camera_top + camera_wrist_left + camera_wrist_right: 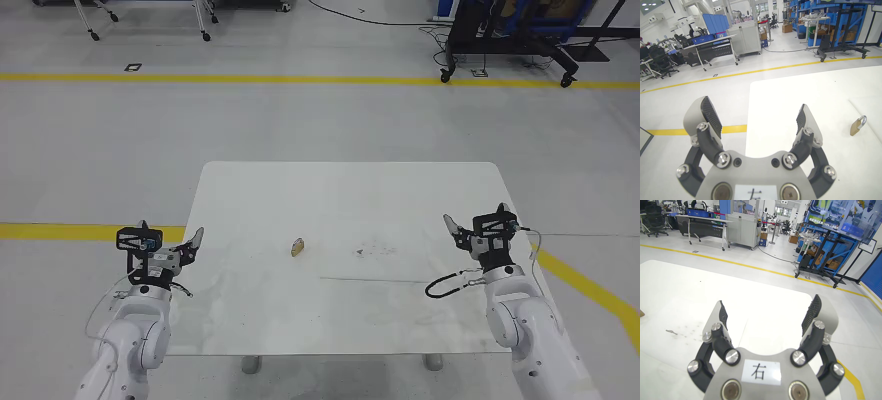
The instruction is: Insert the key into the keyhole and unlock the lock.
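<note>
You're looking at both grippers gaping wide, holding nothing. Brass padlock [298, 246] is lying mid-frame in top view, nearer L gripper [170, 236]. Key [671, 331] is lying flat, long axis across frame, nearer R gripper [478, 218].

Noted a brass-gold padlock [855, 128] with a silver shackle [864, 119], a grey key [671, 331], and a white table [400, 190] with grey smudges [692, 330]. Found black ribbed pads [712, 117] in pale grey shells [691, 117] on left gripper [754, 104] and right gripper [768, 300]. Saw yellow floor stripes [300, 78].
</note>
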